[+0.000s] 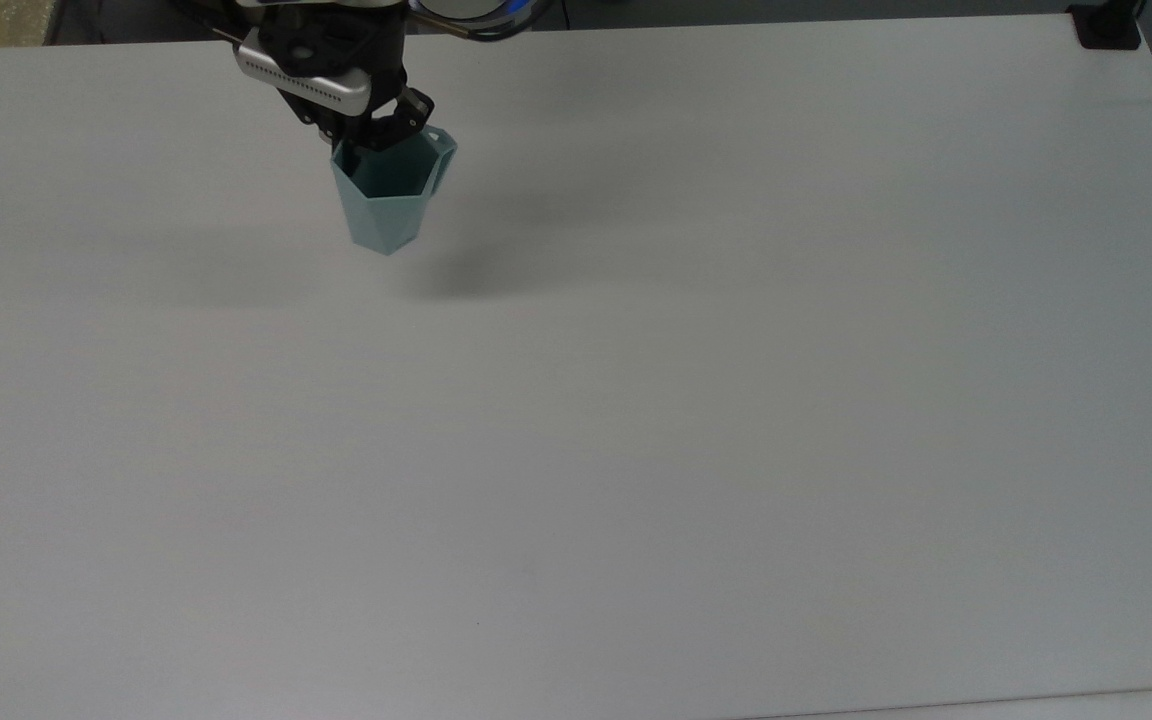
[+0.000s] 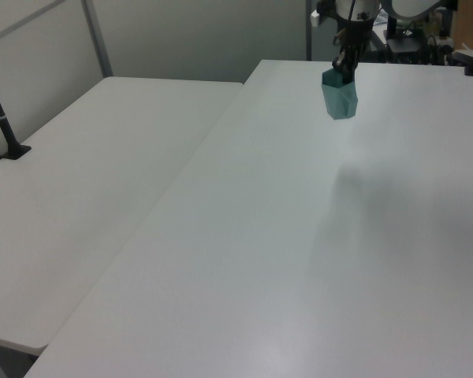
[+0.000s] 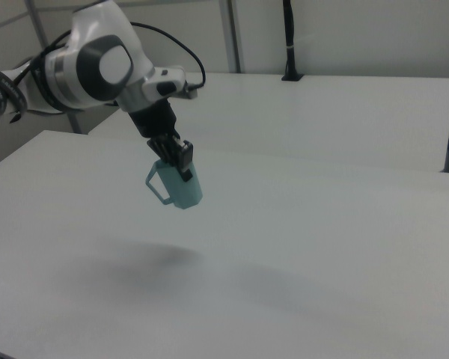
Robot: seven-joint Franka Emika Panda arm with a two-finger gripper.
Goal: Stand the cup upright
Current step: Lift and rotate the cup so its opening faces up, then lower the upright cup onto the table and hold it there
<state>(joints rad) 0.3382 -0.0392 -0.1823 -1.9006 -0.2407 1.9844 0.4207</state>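
The pale teal faceted cup (image 1: pixel 389 200) hangs in the air well above the white table (image 1: pixel 636 420), mouth up and nearly upright. Its large loop handle (image 1: pixel 444 148) runs down the side. My gripper (image 1: pixel 368 140) is shut on the cup's rim wall, one finger inside the mouth. In the right view the cup (image 3: pixel 181 186) dangles below the gripper (image 3: pixel 178 161), with its shadow on the table beneath. The left view has the cup (image 2: pixel 340 94) under the gripper (image 2: pixel 343 66) near the table's far end.
A second white table (image 2: pixel 87 181) stands beside this one at the left view's left, with a black post (image 2: pixel 1 114) on it. A black clamp (image 1: pixel 1106 25) sits at the top view's upper right corner.
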